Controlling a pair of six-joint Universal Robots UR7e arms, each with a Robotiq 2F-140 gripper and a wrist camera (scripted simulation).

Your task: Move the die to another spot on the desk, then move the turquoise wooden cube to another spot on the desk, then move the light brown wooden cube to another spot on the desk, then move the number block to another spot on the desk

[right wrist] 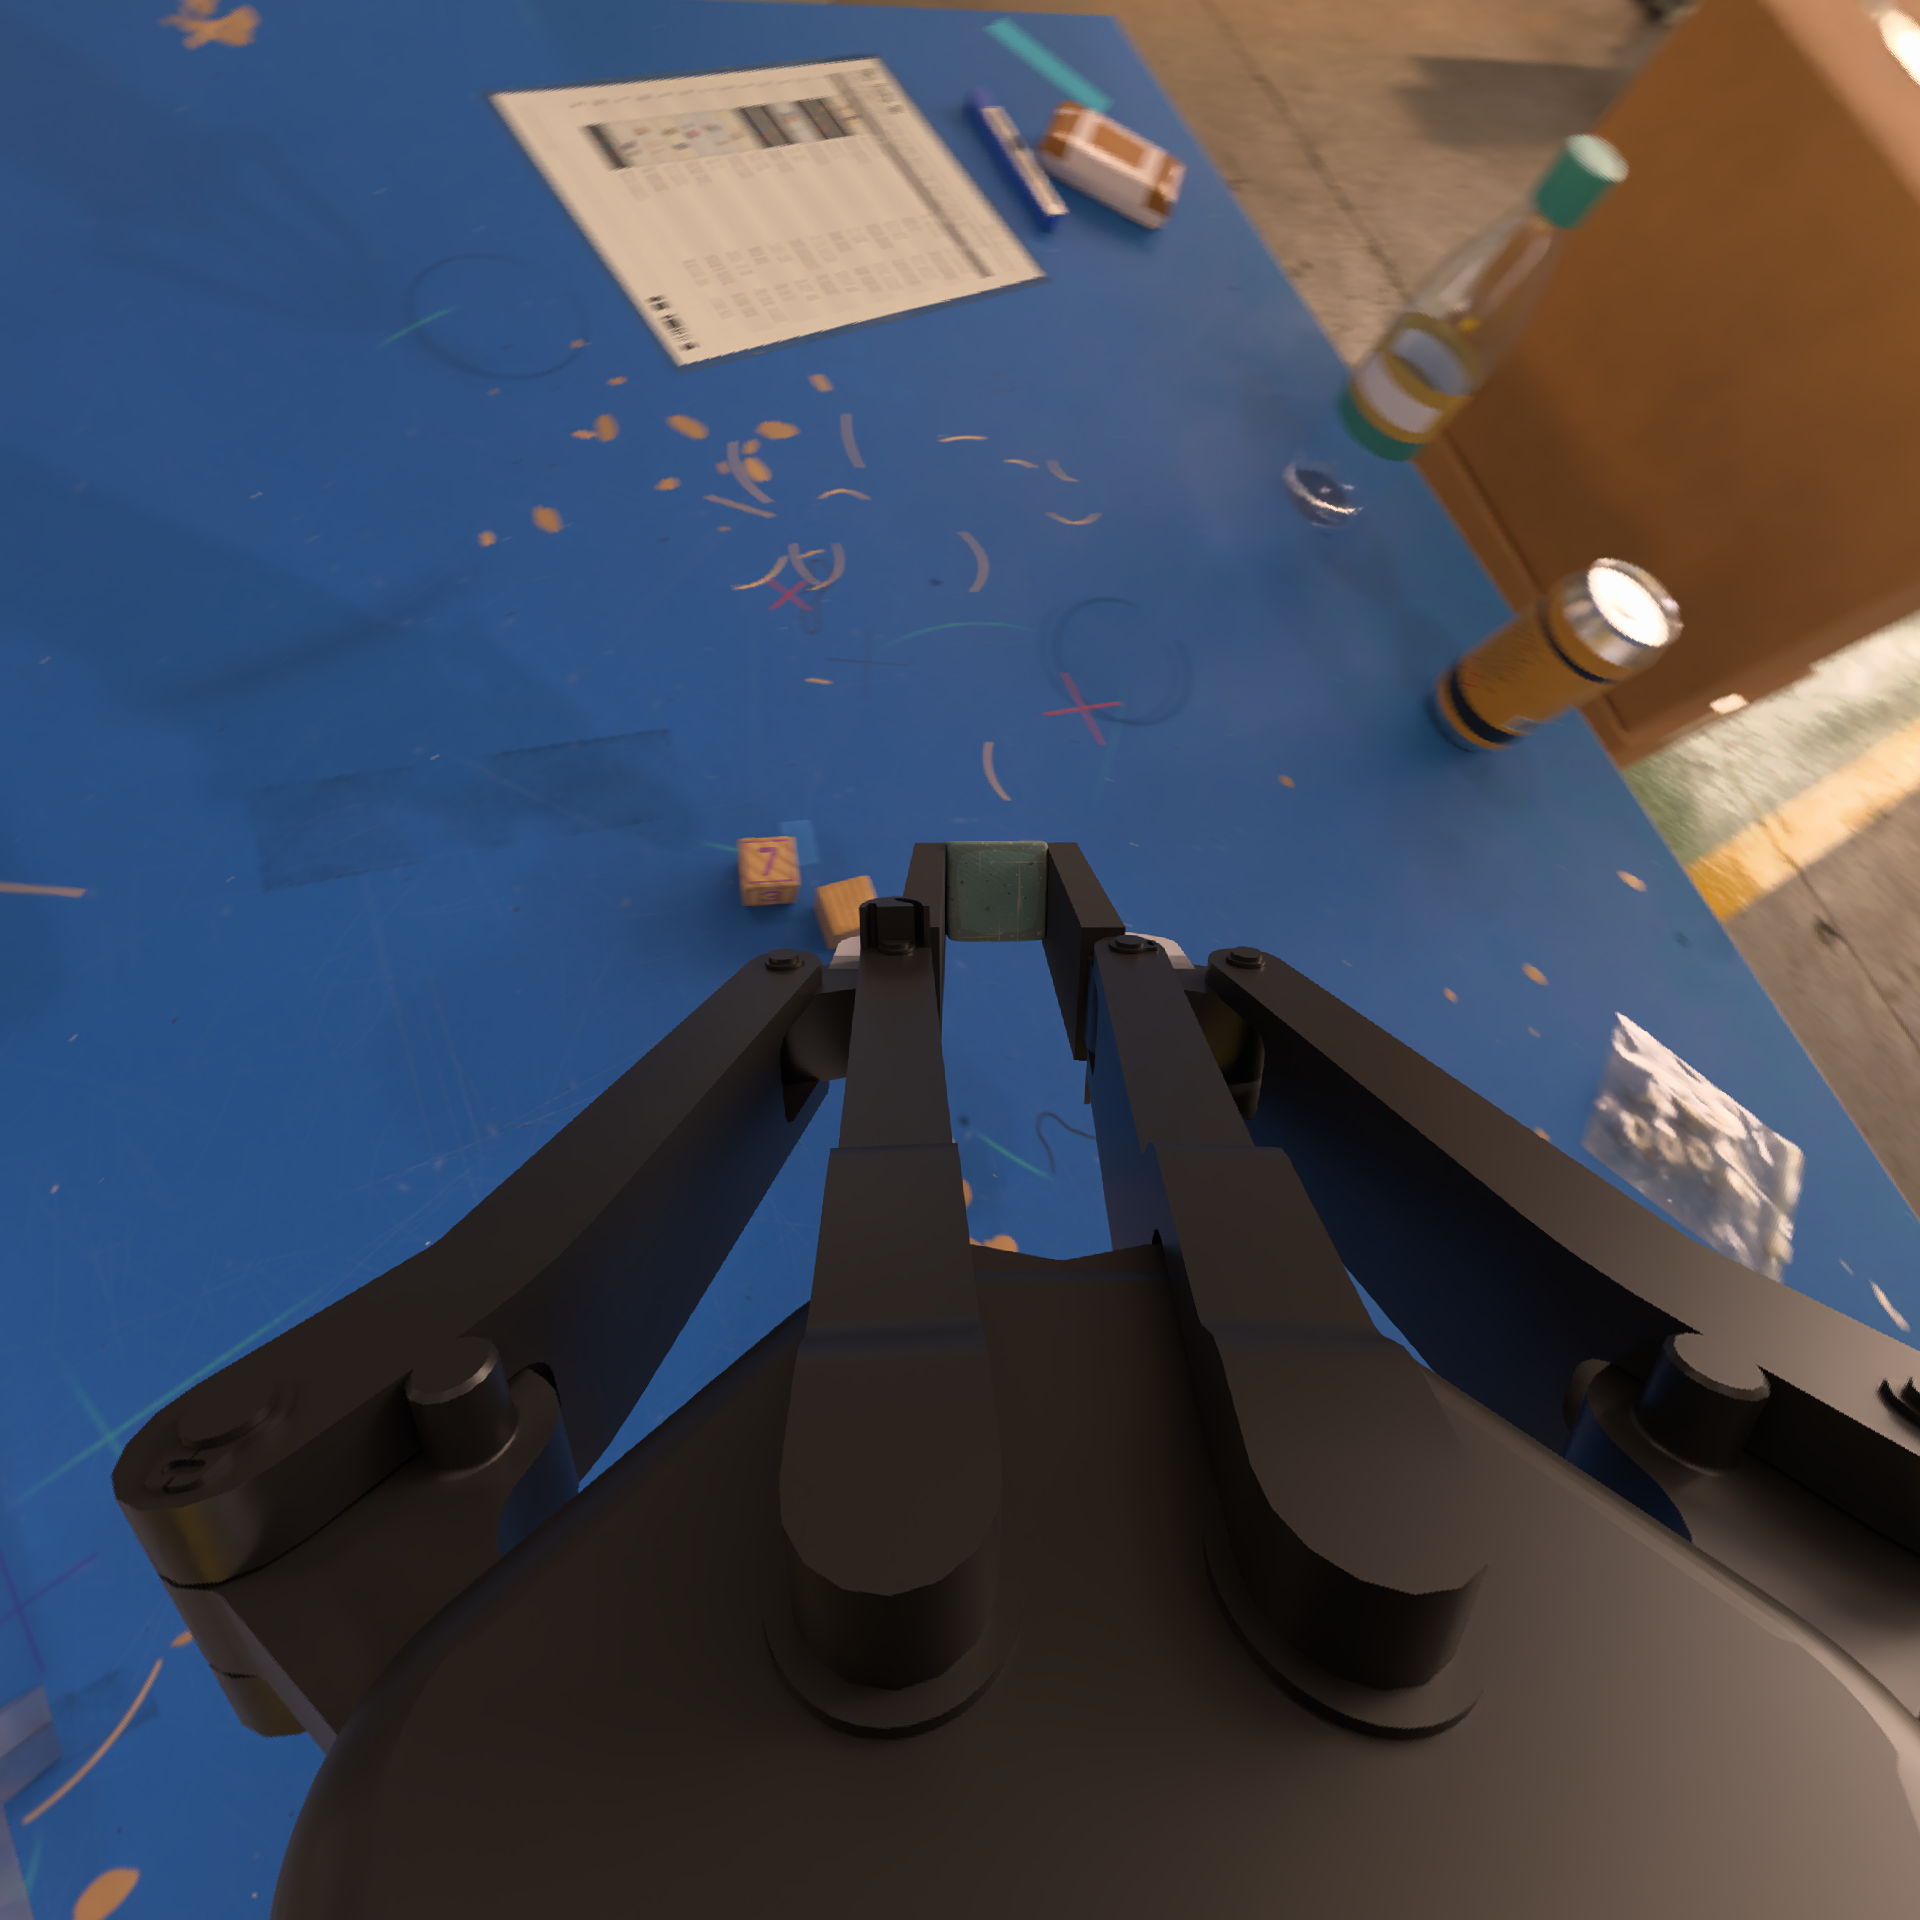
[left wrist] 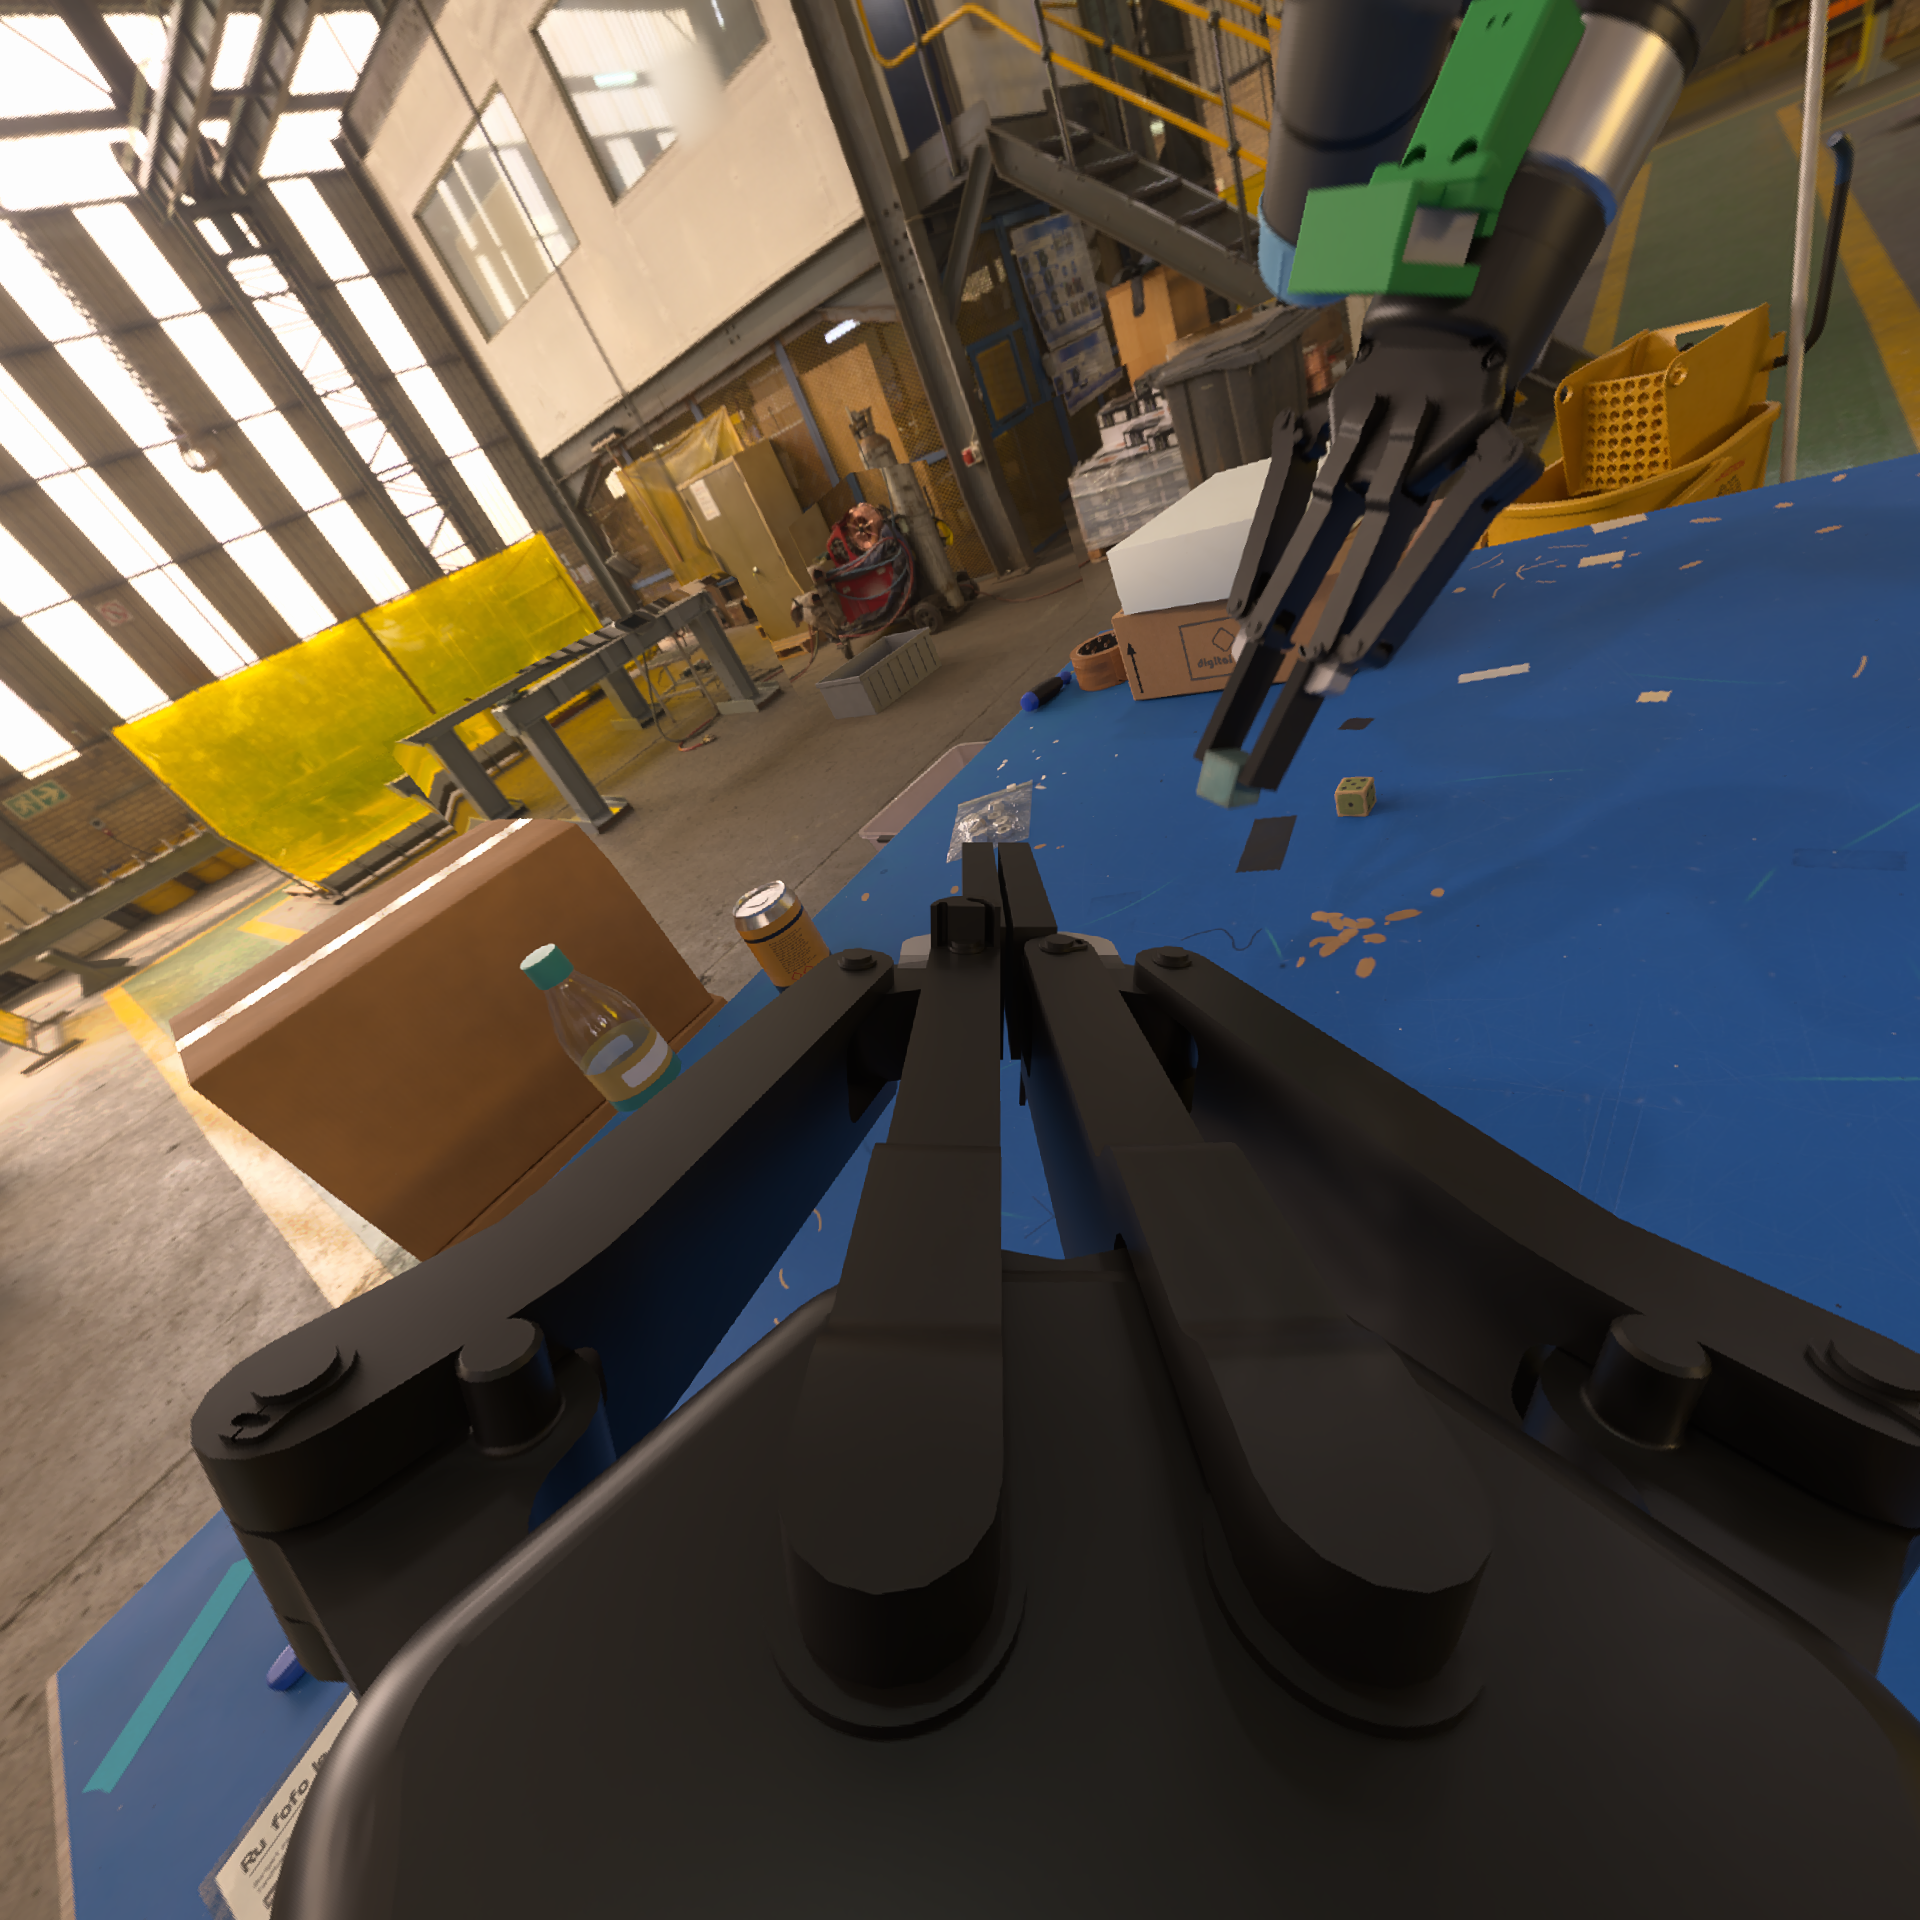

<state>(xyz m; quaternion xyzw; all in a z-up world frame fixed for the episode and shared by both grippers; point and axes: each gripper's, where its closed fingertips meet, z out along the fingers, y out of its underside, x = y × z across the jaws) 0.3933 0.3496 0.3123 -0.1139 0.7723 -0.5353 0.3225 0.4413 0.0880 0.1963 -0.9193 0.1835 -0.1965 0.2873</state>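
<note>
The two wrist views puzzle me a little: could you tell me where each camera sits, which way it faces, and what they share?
Left wrist view: on the left gripper, its fingers together with nothing between; faces along the blue desk toward the hall, showing the right gripper and the die.
Right wrist view: on the right gripper, looking steeply down at the desk, number block and light brown wooden cube.
Shared: the turquoise wooden cube it grips, bottle, can.

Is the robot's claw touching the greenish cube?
Touching. The right wrist view shows the turquoise cube squeezed between both fingers of the right gripper, with no gap on either side.
</note>
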